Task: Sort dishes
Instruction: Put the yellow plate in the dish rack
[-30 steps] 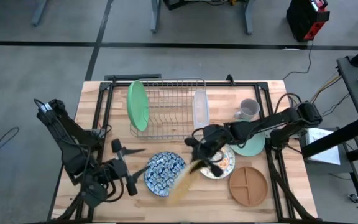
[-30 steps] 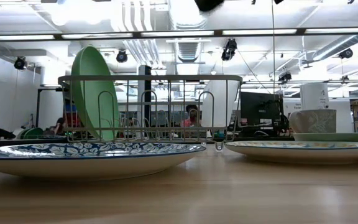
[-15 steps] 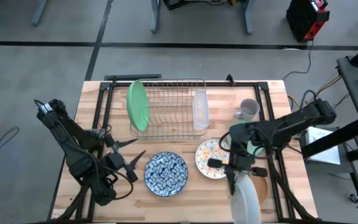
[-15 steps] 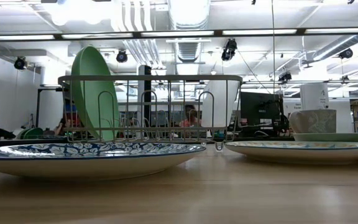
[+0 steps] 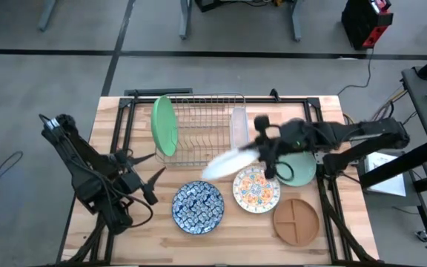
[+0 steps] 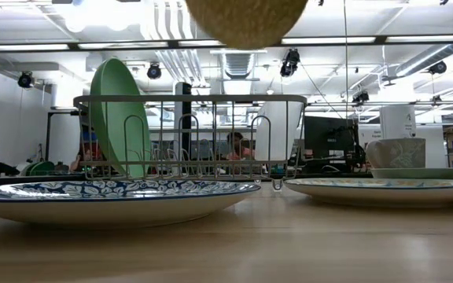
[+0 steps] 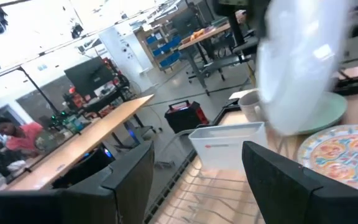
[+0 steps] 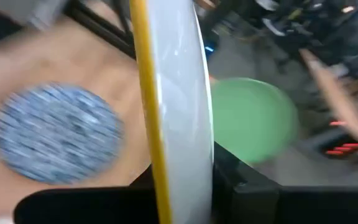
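In the high view, the right pincer (image 5: 267, 153) is seen clamped on the gold speckled plate (image 5: 227, 162), which is held in the air just in front of the right end of the wire dish rack (image 5: 202, 127), above the table (image 5: 221, 237). The left pincer (image 5: 148, 167) is spread wide and empty at the left.

In the low view, the plate's speckled underside (image 6: 246, 20) is seen at the top, above the rack.

In the right wrist view, the plate's rim (image 8: 166, 112) is pinched between the dark fingers (image 8: 247, 193); the large bright green plate (image 8: 253, 121) is seen beyond.
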